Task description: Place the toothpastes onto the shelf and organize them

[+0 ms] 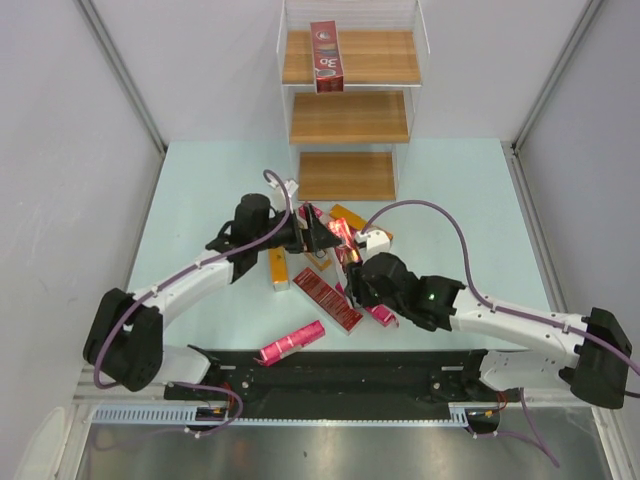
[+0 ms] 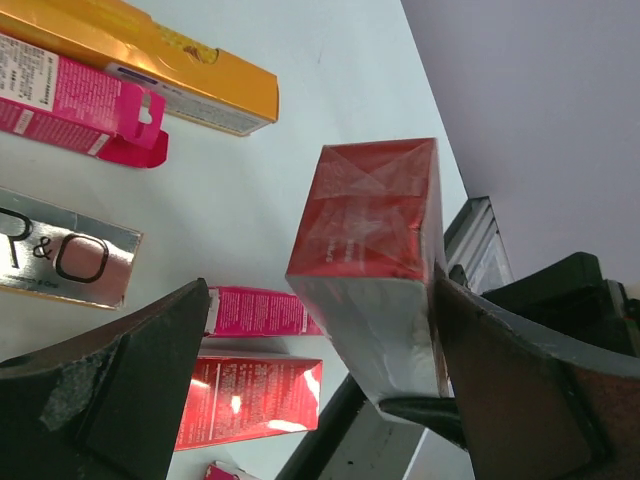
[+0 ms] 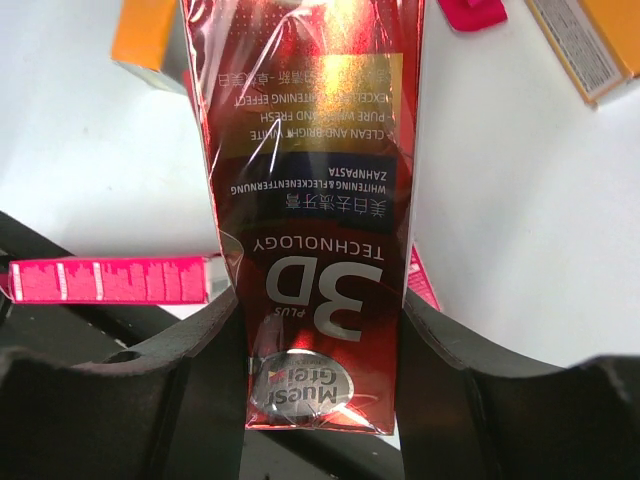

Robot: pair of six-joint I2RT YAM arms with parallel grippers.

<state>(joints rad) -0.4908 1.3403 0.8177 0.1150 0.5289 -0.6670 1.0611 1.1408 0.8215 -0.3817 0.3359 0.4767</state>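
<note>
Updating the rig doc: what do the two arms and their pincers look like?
The left arm and right arm have white links, bulky black joint housings and black bases, with a purple cable looping along each. A green light glows on the right arm's forearm housing. The left pincer and right pincer each have two broad matte-black fingers, scuffed grey at the edges.

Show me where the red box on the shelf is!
In the top view, the red box sits on the highest board of the shelf, a little left of its middle.
</note>
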